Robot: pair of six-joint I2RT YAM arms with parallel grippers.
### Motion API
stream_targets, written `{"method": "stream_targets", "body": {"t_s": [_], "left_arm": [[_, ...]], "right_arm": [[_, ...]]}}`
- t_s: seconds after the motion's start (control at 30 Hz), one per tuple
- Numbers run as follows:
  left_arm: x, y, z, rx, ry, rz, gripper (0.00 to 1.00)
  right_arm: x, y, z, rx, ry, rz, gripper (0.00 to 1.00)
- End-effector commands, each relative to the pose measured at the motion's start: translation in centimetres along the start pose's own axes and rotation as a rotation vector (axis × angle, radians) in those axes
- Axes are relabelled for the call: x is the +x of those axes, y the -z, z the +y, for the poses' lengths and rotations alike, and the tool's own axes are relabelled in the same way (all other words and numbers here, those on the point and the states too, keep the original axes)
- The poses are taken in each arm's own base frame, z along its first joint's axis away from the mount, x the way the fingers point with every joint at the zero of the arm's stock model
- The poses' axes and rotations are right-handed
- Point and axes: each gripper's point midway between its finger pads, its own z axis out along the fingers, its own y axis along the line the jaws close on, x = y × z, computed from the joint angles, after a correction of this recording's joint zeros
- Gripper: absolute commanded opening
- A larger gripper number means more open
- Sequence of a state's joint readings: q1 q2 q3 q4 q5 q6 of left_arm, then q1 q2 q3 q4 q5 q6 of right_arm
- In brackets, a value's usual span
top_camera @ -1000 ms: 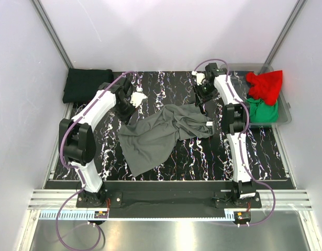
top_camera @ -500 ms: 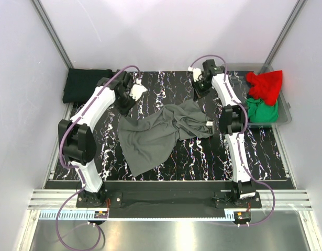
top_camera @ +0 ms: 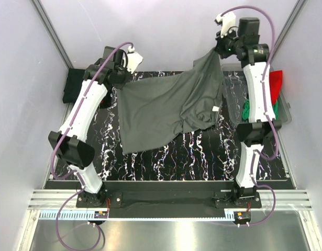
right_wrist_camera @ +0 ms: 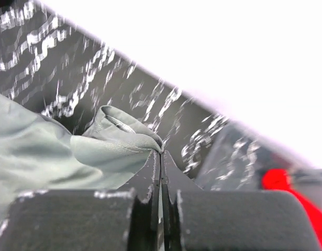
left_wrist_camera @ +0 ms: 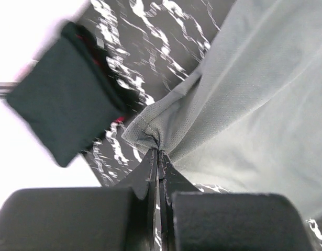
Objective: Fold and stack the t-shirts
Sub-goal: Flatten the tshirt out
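**Top external view.** Four t-shirts are visible: one large dark grey cloth t-shirt [top_camera: 166, 107], one black folded t-shirt [top_camera: 77, 86], one red t-shirt [top_camera: 276, 83] and one green t-shirt [top_camera: 248, 110].
- The dark grey t-shirt hangs spread between the two arms above the black marbled table [top_camera: 202, 151]. Its lower edge drapes toward the table's middle.
- The left jaws are closed on its upper left corner. The right jaws are closed on its upper right corner, which is held higher.
- The black t-shirt lies at the table's far left edge.
- The red and green t-shirts lie in one clear grey plastic bin [top_camera: 286, 116] at the far right, partly hidden by the right arm.

**Left wrist view.** Two t-shirts are visible.
- The left jaws are pinched tight on a hemmed corner of the dark grey t-shirt [left_wrist_camera: 244, 94].
- The black t-shirt [left_wrist_camera: 61, 110] lies below on the left, at the edge of the table [left_wrist_camera: 145, 31].

**Right wrist view.** Two t-shirts are visible.
- The right jaws are pinched tight on a bunched fold of the dark grey t-shirt [right_wrist_camera: 113, 144].
- The red t-shirt [right_wrist_camera: 286, 183] shows blurred at the lower right, over the table [right_wrist_camera: 71, 73].
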State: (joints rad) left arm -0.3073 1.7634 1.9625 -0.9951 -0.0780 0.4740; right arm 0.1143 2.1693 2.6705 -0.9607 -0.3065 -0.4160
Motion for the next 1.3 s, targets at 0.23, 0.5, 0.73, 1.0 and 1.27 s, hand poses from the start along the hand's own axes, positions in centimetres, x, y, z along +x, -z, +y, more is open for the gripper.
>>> {"method": "stream_targets", "body": {"t_s": [0.23, 0.5, 0.73, 1.0, 1.27], "left_arm": [[-5.7, 12.8, 6.4, -0.311, 0.061, -0.319, 0.00], [-6.7, 21.3, 7.6, -0.395, 0.103, -0.508, 0.00], [-6.5, 28.9, 8.0, -0.485, 0.134, -0.712, 0.00], [-7.6, 34.4, 11.3, -0.698, 0.112, -0.822, 0.00], [-4.6, 34.5, 10.1, -0.719, 0.083, -0.803, 0.00]], "right_arm": [[-9.2, 13.7, -0.7, 0.194, 0.062, -0.244, 0.00], [-12.8, 24.7, 2.1, 0.236, 0.087, -0.420, 0.00], [-14.9, 34.8, 4.4, 0.316, 0.122, -0.613, 0.00], [-14.7, 37.3, 3.6, 0.422, 0.216, -0.617, 0.00], [-11.4, 36.9, 4.8, 0.397, 0.206, -0.558, 0.00]]}}
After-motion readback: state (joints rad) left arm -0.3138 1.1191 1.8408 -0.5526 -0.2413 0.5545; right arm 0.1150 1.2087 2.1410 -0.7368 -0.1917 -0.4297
